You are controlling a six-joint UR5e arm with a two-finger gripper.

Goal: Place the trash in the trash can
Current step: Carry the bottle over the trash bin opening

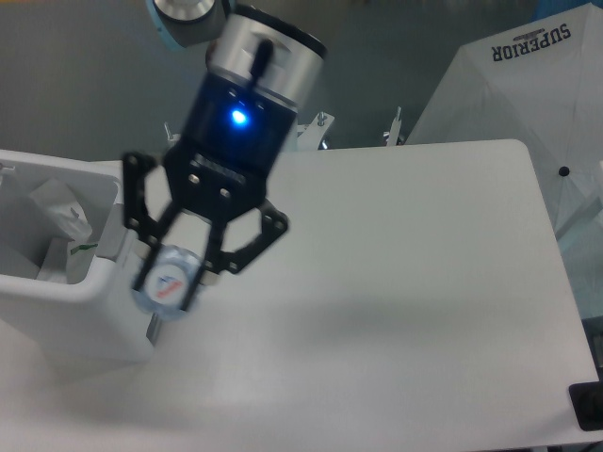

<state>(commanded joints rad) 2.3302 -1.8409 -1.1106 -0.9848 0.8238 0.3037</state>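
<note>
My gripper [171,281] is shut on the clear bluish bottle [166,284], whose round end with a red and blue mark faces the camera. It hangs in the air just over the right wall of the white trash can [99,282] at the left. Inside the can lies a clear plastic bag [62,224] with green print.
The white table [396,282] stretches to the right of the trash can. A white cover printed SUPERIOR [532,85] stands at the back right. A dark object [589,405] sits at the table's right front corner.
</note>
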